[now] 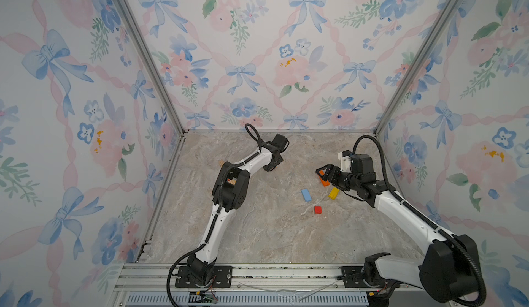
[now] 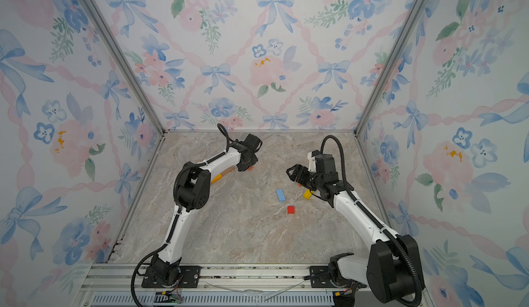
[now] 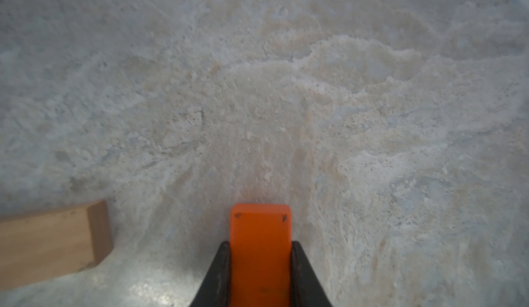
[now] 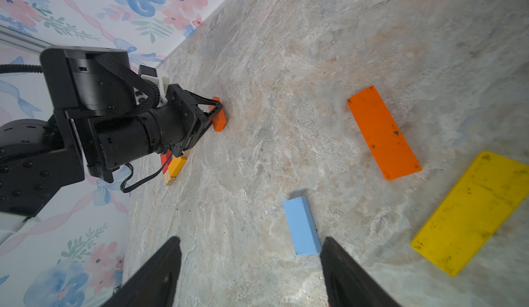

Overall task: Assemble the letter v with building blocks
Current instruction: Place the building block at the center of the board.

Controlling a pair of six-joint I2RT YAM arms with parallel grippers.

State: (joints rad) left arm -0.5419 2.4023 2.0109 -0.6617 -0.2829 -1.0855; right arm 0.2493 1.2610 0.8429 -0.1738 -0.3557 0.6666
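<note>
Left gripper [image 3: 260, 242]: the black, wedge-shaped jaws are clamped on the two long sides of the held orange block [image 3: 260, 234].
Held orange block: a smooth painted bar with rounded corners and small dark scuffs; its free end sticks out past the jaws, low over the table. Whether it touches the table I cannot tell.
Right gripper [image 4: 251, 238]: jaws spread wide, with nothing between them.
Loose orange block [image 4: 383, 132]: a flat, scuffed rectangle lying on the table, partly under the right gripper in a top view [image 1: 324, 181].
Yellow block [image 4: 469, 214]: a flat, speckled rectangle near the loose orange one.
Light blue block [image 1: 306, 195]: a matte bar with clean edges, lying flat and apart from the others.
Red block [image 1: 317, 209]: a small squarish piece, nearest the robot bases.
Natural wood block [image 3: 51, 239]: a bare bar with visible grain, lying beside the left gripper.
Table [image 1: 257, 234]: a marbled, stone-look surface in grey and beige.
</note>
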